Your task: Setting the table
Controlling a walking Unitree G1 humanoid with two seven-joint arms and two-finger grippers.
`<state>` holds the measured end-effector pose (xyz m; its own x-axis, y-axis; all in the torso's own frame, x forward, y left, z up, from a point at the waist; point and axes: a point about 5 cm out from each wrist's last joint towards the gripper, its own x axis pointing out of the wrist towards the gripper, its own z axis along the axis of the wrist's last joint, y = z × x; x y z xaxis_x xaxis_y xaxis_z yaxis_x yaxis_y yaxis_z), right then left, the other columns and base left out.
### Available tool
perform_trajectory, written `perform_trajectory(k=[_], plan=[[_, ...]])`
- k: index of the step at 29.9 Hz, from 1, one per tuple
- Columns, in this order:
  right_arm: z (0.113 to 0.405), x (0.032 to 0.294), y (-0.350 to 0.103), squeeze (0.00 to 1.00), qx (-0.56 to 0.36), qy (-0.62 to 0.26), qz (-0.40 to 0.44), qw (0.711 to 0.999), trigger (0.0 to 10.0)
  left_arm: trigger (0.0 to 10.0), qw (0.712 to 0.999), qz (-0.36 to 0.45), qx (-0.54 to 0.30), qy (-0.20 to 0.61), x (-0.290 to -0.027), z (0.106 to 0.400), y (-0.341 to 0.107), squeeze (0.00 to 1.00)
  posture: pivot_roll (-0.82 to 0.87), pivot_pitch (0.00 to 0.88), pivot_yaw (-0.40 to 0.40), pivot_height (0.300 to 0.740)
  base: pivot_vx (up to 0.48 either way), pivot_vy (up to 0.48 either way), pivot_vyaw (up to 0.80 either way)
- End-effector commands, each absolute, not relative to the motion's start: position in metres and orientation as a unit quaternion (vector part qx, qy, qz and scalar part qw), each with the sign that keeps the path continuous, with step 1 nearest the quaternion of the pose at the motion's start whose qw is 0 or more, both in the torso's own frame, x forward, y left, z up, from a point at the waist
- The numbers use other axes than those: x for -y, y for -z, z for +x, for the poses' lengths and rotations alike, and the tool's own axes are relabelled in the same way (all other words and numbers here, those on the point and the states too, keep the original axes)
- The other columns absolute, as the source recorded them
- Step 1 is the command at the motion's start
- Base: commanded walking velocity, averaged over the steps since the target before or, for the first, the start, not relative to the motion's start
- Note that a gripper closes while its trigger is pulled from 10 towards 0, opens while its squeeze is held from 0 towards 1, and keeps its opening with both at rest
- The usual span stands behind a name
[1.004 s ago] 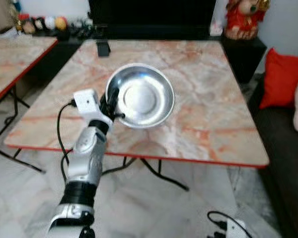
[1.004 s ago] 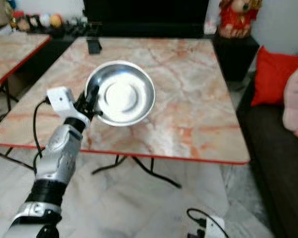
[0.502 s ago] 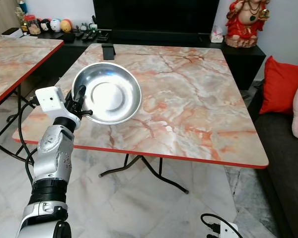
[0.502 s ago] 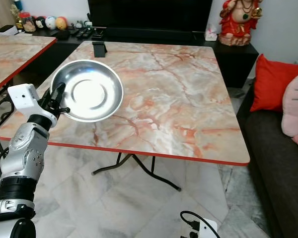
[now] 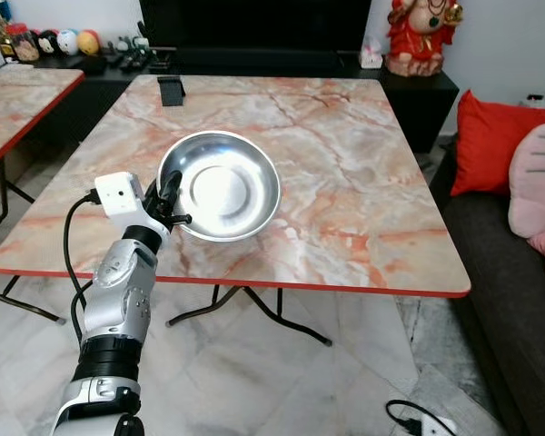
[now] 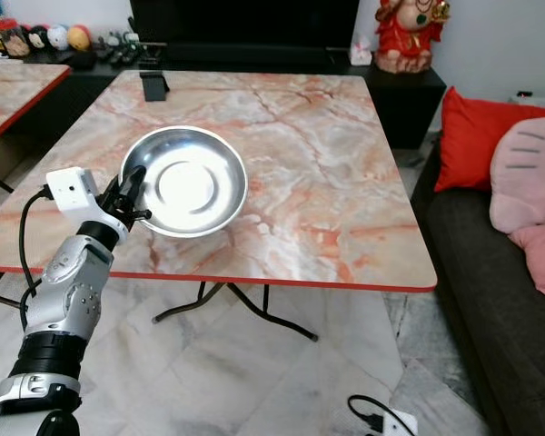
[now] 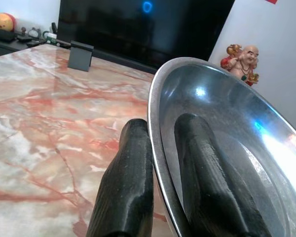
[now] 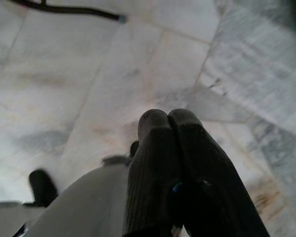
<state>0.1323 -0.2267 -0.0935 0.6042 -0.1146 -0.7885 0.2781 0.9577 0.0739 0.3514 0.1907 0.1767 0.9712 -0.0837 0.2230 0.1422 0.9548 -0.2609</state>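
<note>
The left tool (image 5: 174,193) is pinching the rim of the steel bowl (image 5: 220,185) above the worktop (image 5: 363,182), near its front-left edge; this thin one-sided grip risks the bowl slipping or tipping, while the right tool (image 8: 170,153) is hanging clenched and empty.

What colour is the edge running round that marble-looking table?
Red. The table has a thin red edge along its near side, clearest in the left eye view.

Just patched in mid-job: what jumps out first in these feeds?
The shiny steel bowl, gripped at its rim by the left gripper, one finger inside and one outside, over the near left part of the marble table. Beyond it, a red figurine stands on the dark cabinet at the table's far right corner. The right gripper hangs shut above the floor.
</note>
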Motion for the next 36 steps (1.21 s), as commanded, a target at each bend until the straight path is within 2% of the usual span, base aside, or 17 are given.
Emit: perform_trajectory(k=[1,8,13,19,24,36], plan=[[0.132,0.227,0.094,0.00,-0.430,0.111,0.103,0.890,10.0,10.0,0.981,-0.138,0.119,0.058,-0.192,0.352,-0.185,0.00,0.01,0.000,-0.012,0.736,0.304,0.000,0.00],[0.144,0.221,0.091,0.00,-0.426,0.106,0.104,0.893,10.0,10.0,0.981,-0.135,0.119,0.067,-0.189,0.353,-0.186,0.00,0.01,0.000,-0.010,0.736,0.329,0.000,0.00],[0.148,0.196,0.094,0.00,-0.431,0.093,0.109,0.891,10.0,10.0,0.981,-0.135,0.117,0.069,-0.188,0.352,-0.185,0.00,0.01,0.000,-0.010,0.736,0.336,0.000,0.00],[0.146,0.187,0.096,0.00,-0.434,0.089,0.109,0.890,10.0,10.0,0.982,-0.134,0.107,0.079,-0.185,0.353,-0.183,0.00,0.01,0.000,-0.011,0.736,0.106,0.000,0.00],[0.145,0.187,0.097,0.00,-0.434,0.089,0.107,0.890,10.0,10.0,0.982,-0.134,0.096,0.093,-0.183,0.352,-0.180,0.00,0.01,0.000,-0.012,0.736,0.000,0.000,0.00],[0.139,0.208,0.095,0.00,-0.433,0.097,0.107,0.890,10.0,10.0,0.976,-0.138,0.034,0.163,-0.163,0.340,-0.158,0.00,0.02,0.000,-0.019,0.736,0.000,0.000,-0.11]])
